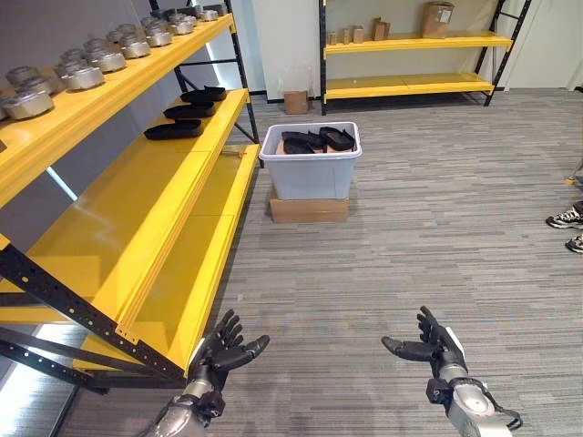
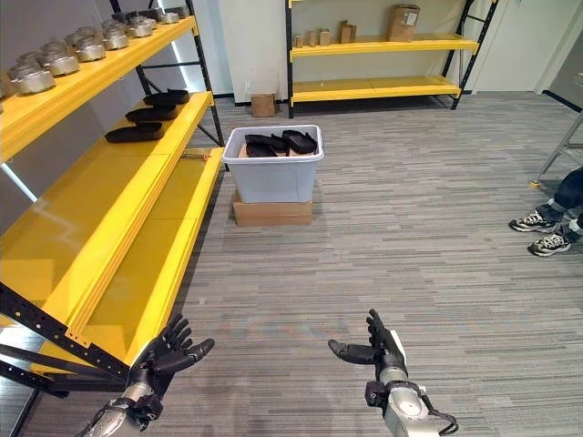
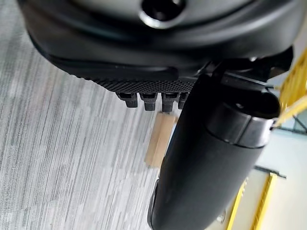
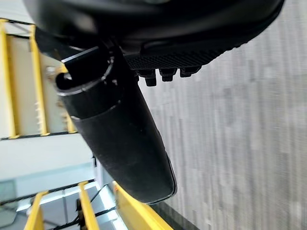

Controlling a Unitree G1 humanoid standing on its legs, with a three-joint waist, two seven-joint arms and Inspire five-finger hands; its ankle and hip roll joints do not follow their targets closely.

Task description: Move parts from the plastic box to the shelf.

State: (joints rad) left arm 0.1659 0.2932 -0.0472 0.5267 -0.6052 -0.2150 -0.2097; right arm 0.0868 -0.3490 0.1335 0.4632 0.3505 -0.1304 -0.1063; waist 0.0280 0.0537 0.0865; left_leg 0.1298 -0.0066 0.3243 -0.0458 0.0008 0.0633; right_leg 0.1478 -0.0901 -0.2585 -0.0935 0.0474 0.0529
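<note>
A pale plastic box (image 1: 310, 173) stands on a cardboard block on the floor ahead of me, with several flat black parts (image 1: 317, 140) lying in it. Three more black parts (image 1: 189, 112) lie in a row on the middle board of the yellow shelf (image 1: 155, 196) at my left. My left hand (image 1: 221, 350) is low at the front by the shelf's corner, open and holding nothing. My right hand (image 1: 433, 347) is low at the front right, open too, thumb pointing inward. Both are far from the box.
Metal cylinders (image 1: 86, 62) line the shelf's upper board. A second yellow shelf (image 1: 410, 64) with small cartons stands against the far wall, a small carton (image 1: 295, 101) on the floor beside it. A person's shoes (image 2: 537, 232) show at the right edge. Grey carpet lies between.
</note>
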